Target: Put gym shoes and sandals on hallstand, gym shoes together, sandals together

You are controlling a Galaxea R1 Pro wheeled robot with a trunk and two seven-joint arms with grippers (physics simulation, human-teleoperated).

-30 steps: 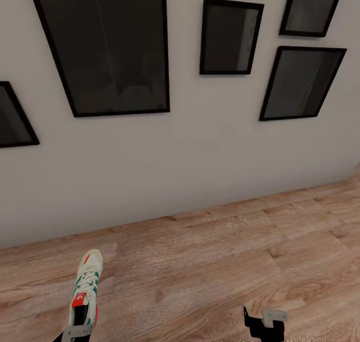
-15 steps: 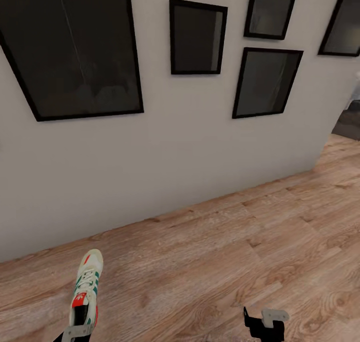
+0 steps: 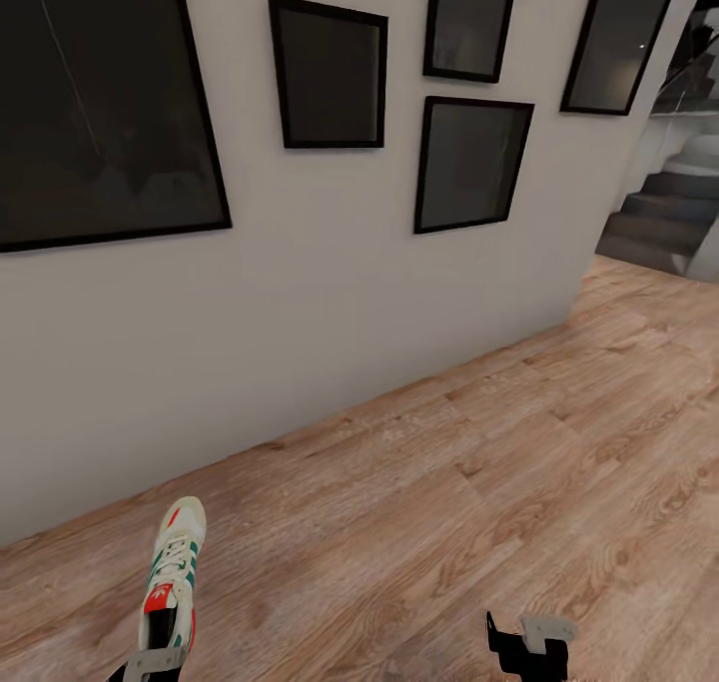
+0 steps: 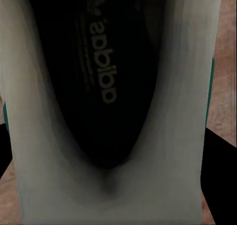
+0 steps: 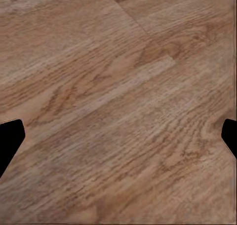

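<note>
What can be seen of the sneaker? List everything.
The sneaker is white with green side stripes, white laces and red-orange patches at the toe tip and tongue. In the head view it sits at the left gripper, toe pointing toward the wall, over the wood floor. The left wrist view looks into its opening: a dark insole with printed lettering, ringed by the pale collar. Whether its sole touches the floor cannot be told.

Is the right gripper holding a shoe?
No: the right gripper is open, with just floor between its fingertips.
</note>
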